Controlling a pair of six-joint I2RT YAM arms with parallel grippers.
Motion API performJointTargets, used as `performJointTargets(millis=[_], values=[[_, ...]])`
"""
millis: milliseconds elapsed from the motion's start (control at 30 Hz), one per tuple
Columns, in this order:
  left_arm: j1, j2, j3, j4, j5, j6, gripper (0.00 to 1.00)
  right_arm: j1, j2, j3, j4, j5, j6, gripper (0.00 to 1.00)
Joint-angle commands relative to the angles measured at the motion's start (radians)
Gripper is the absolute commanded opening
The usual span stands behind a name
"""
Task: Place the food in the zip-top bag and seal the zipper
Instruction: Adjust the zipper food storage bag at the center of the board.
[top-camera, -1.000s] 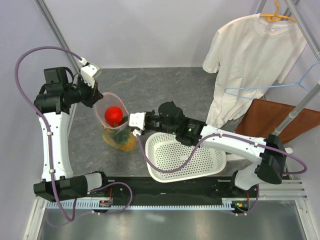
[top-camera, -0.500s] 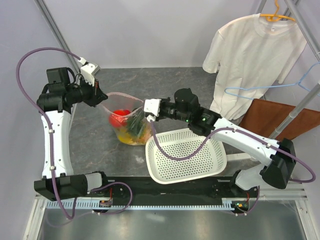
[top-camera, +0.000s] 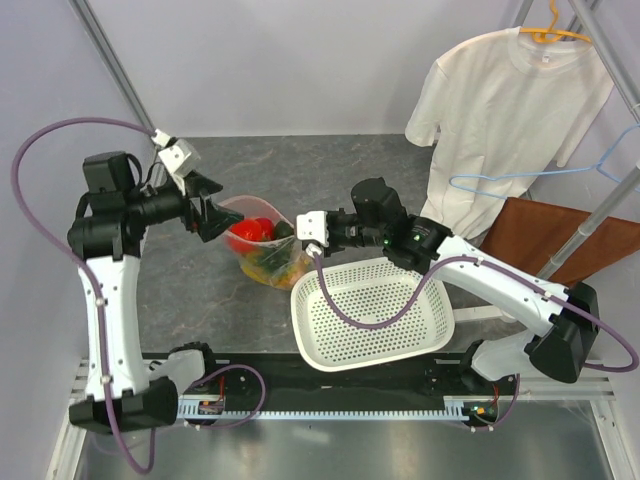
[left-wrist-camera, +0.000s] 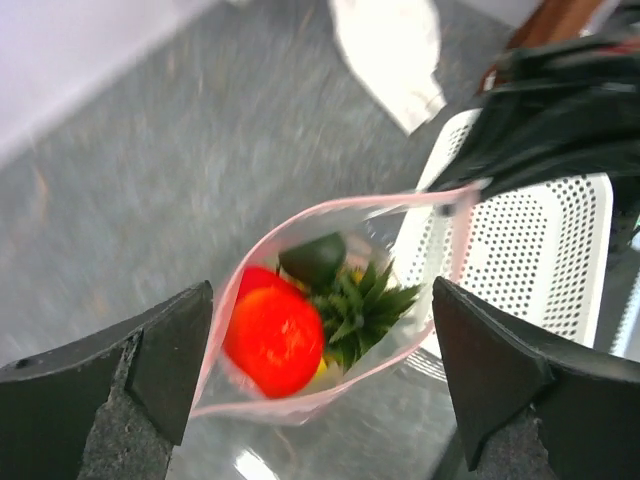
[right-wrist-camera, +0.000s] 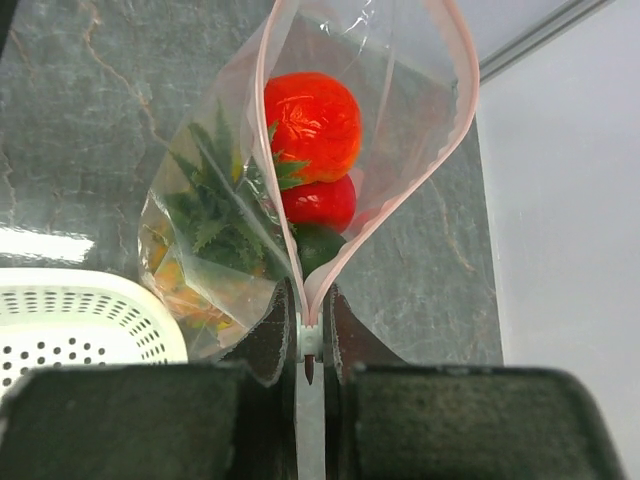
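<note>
Obs.: zip-top bag (top-camera: 262, 246) sits on the grey counter (top-camera: 330, 170) between the two arms, just beside the far-left corner of the white perforated basket (top-camera: 370, 315), mouth gaping. Right pincer (right-wrist-camera: 308, 310) is clamped tight on one end of the pinkish zipper (left-wrist-camera: 380, 201), the strip's two sides meeting between its fingers. Left pincer (left-wrist-camera: 320, 340) stands spread wide at the opposite side of the mouth, gripping nothing; the bag shows in the gap between its fingers. Contents seen through the plastic: red-orange fruit (right-wrist-camera: 312, 115) uppermost, red apple (right-wrist-camera: 318, 203) under it, dark avocado (right-wrist-camera: 318, 246) below that, pineapple (right-wrist-camera: 225, 215) with green crown alongside. White T-shirt (top-camera: 500, 110) hangs far right.
</note>
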Motion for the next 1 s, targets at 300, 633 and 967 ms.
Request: performJointTargets(millis=[300,633,967], values=[[-0.344,-0.172,-0.178,0.067,-0.03,0.526,0.92,0.003,0.017,0.107,0.027,-0.1,0.133,0.0],[-0.489,-0.153,-0.271,0.297,-0.201,0.535,0.9,0.01,0.009,0.096,0.027,-0.1,0.139,0.0],[-0.532,-0.133,-0.294,0.36,-0.29,0.627,0.88,0.032,0.005,0.096,0.004,-0.089,0.113,0.0]])
